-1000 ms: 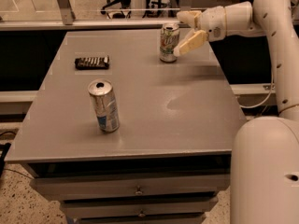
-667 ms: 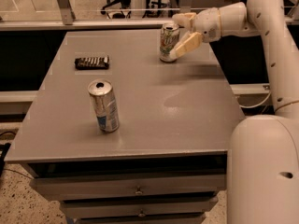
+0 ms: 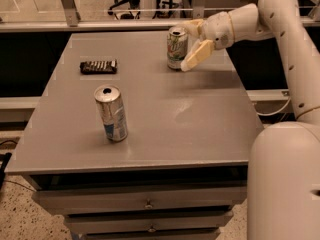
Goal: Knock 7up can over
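The 7up can (image 3: 176,48), white and green with a silver top, stands upright at the far right of the grey table (image 3: 170,119). My gripper (image 3: 186,47) reaches in from the right on the white arm (image 3: 280,19) and is open. One pale finger (image 3: 198,53) slants down in front of the can's right side, with its tip by the can's base. The other finger (image 3: 193,26) sits behind the can near its top. The can's right edge lies between them.
A slimmer silver can with a blue label (image 3: 112,113) stands upright at the front left. A flat black object (image 3: 99,66) lies at the far left. The robot's white base (image 3: 285,184) fills the lower right beside the table's drawers (image 3: 145,204).
My gripper has shifted a little to the left, closer around the 7up can. The can still stands upright but has shifted slightly to the left. Nothing else has moved.
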You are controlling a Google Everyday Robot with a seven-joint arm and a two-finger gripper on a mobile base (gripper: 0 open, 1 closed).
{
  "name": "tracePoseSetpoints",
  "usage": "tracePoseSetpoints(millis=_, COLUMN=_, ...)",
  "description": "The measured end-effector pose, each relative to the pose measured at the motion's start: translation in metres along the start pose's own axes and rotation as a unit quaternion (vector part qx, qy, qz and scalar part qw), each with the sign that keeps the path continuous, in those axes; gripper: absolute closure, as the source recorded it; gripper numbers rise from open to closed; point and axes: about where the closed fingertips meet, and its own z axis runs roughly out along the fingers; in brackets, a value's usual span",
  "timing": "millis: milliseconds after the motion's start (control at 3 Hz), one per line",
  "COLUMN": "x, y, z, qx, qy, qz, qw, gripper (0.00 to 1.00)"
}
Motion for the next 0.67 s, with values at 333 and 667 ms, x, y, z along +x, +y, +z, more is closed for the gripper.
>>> tracePoseSetpoints(millis=333, x=-0.020, y=0.032, z=-0.006, qx=-0.045, qy=-0.017, qz=-0.018, qw=0.9987, gripper=0.00)
tracePoseSetpoints(millis=667, x=-0.042, y=0.064, z=-0.012, qx=-0.087, qy=-0.038, qz=-0.034, qw=0.9949, gripper=0.00)
